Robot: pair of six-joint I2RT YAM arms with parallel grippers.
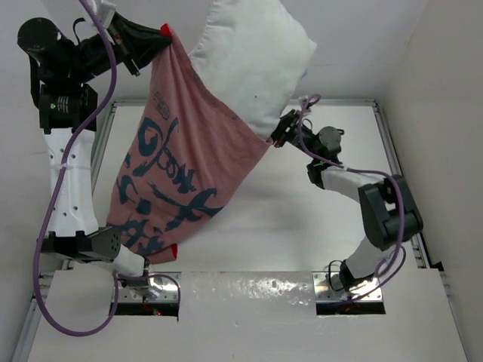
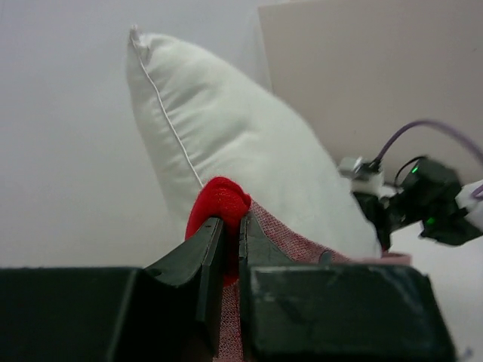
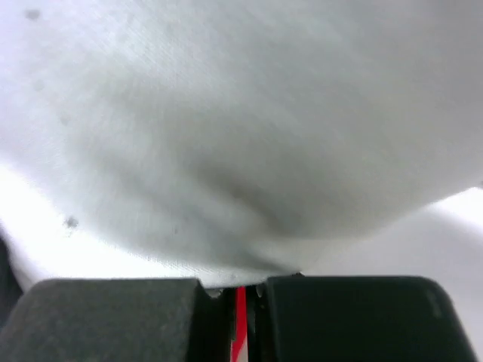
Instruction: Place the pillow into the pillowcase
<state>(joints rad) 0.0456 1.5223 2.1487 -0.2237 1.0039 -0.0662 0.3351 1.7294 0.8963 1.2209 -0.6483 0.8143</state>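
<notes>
I have the left pincer point(image 1: 164, 32) lifted high above the table point(image 1: 317, 226), its jaws clenched on a bunched red fold of the pillowcase point(image 1: 189, 151) at the rim. From my left wrist view the fold sits pinched right between the two fingertips. The right pincer point(image 1: 278, 134) is lower and out toward the middle of the table. It is clamped on the opposite side of the rim, and a thin red strip of cloth shows between its fingers in the wrist view.

The pillowcase hangs between the two pincers with its pale pink, dark-lettered side facing the overhead camera. Its far end droops down beside the left arm's base. The pillow point(image 1: 253, 53) stands in the open mouth. Its lower part is inside the cloth and most of its white bulk sticks up out of it. It presses close against the right pincer.
</notes>
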